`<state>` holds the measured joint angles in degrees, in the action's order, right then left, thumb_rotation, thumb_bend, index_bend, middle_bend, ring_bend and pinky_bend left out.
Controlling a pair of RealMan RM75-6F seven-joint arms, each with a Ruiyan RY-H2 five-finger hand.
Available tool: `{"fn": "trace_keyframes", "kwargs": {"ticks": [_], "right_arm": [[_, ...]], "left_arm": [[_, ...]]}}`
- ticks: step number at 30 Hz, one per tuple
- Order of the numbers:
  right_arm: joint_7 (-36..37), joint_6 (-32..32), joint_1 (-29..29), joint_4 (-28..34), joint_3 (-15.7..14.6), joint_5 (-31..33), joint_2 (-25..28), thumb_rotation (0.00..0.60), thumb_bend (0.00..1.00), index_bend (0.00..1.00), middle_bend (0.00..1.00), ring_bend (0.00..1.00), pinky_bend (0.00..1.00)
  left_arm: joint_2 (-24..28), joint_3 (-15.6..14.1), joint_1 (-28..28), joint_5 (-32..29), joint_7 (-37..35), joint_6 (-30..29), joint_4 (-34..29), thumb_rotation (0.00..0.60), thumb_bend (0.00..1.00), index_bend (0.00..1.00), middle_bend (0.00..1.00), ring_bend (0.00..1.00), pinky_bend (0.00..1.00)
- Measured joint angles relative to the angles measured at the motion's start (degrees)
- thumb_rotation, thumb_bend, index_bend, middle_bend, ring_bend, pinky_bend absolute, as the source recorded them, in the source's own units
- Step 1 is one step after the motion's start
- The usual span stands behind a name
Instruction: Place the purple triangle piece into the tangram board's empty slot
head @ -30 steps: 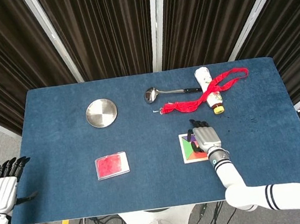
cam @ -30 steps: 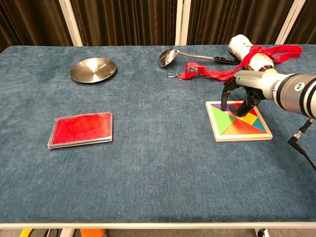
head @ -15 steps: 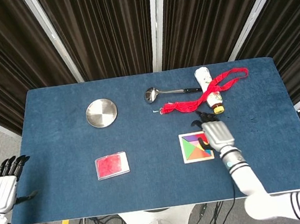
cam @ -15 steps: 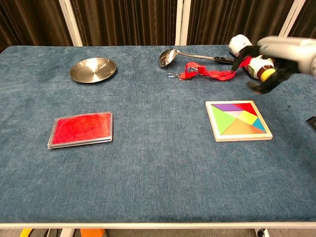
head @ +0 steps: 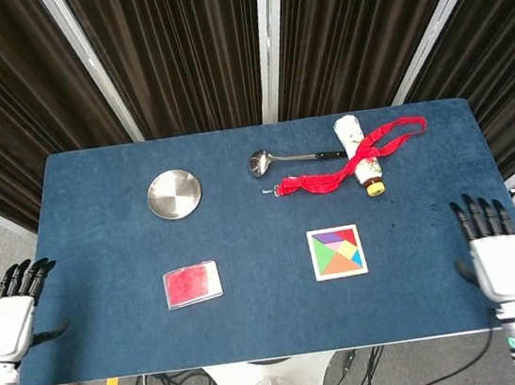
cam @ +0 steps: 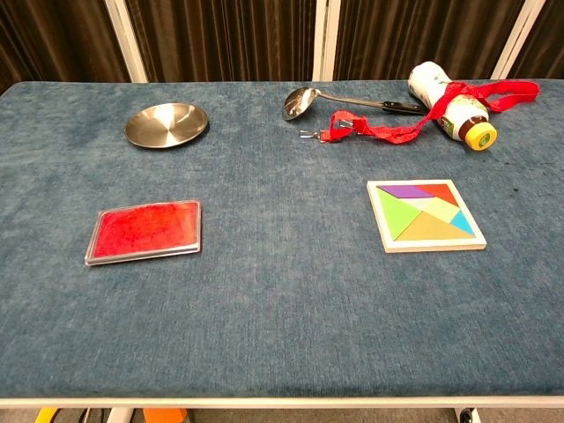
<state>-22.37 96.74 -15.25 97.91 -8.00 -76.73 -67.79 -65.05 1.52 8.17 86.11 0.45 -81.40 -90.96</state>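
The tangram board lies flat on the blue table, right of centre. Every slot is filled with a coloured piece, and the purple triangle piece sits in the board's far edge. My right hand hovers over the table's right front corner, fingers spread and holding nothing. Off the left front corner is my left hand, also spread and empty. Neither hand shows in the chest view.
A red flat case lies front left, a steel dish back left. At the back are a ladle, a red strap and a toppled bottle.
My right hand lifted off the tangram board and swung right, to the table's right front corner. The board now shows uncovered. The left hand barely moved.
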Motion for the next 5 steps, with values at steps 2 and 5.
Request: {"fn": "trace_keyframes", "kwargs": {"ticks": [2, 5], "right_arm": [[1.0, 1.2, 1.6, -2.3, 0.2, -0.6, 0.1, 0.600, 0.03, 0.00, 0.00, 0.00, 0.00], [3.3, 1.6, 3.4, -4.4, 1.1, -0.8, 0.2, 0.600, 0.03, 0.00, 0.00, 0.00, 0.00]], "left_arm": [[0.2, 0.2, -0.2, -0.2, 0.7, -0.5, -0.5, 0.600, 0.05, 0.12, 0.08, 0.00, 0.05], [0.3, 0.4, -0.5, -0.6, 0.9, -1.0, -0.8, 0.600, 0.05, 0.12, 0.08, 0.00, 0.05]]}}
